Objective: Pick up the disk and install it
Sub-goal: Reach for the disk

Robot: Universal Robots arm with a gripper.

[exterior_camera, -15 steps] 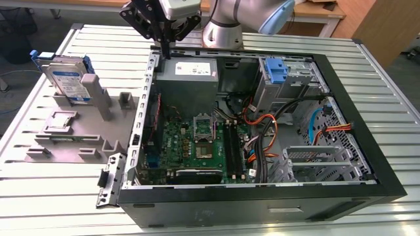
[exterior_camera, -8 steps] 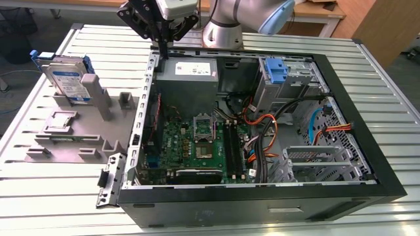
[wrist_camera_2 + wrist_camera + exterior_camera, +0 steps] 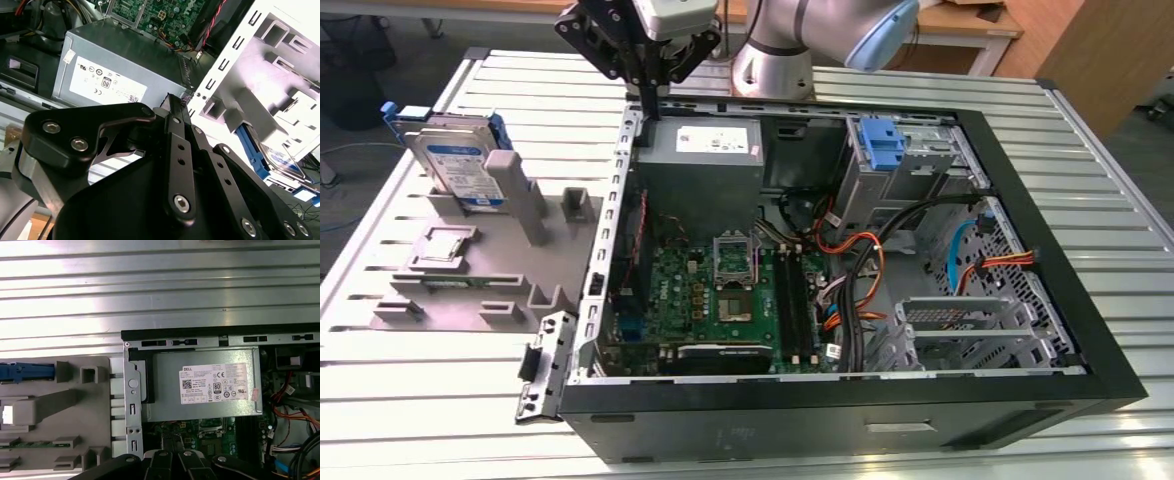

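In the exterior view we see the pincer [image 3: 644, 85] hanging above the far corner of the open computer case [image 3: 854, 415]. Its black fingers are pressed together with nothing between them, just over the grey power supply [image 3: 707, 150]. The disk [image 3: 460, 160] stands on edge in a grey holder [image 3: 467, 275] on the ribbed metal surface [image 3: 427, 400]. It is on the exterior view's left of the case, well apart from the pincer.

In the second wrist view the fingers [image 3: 172, 130] meet in front of the power supply [image 3: 110, 75]. The disk [image 3: 285, 162] shows past the case wall.

In the first wrist view the pincer [image 3: 172, 456] sits over the case edge beside the power supply [image 3: 205, 385]. The blue edge of the disk [image 3: 25, 372] shows in the holder [image 3: 90, 405].
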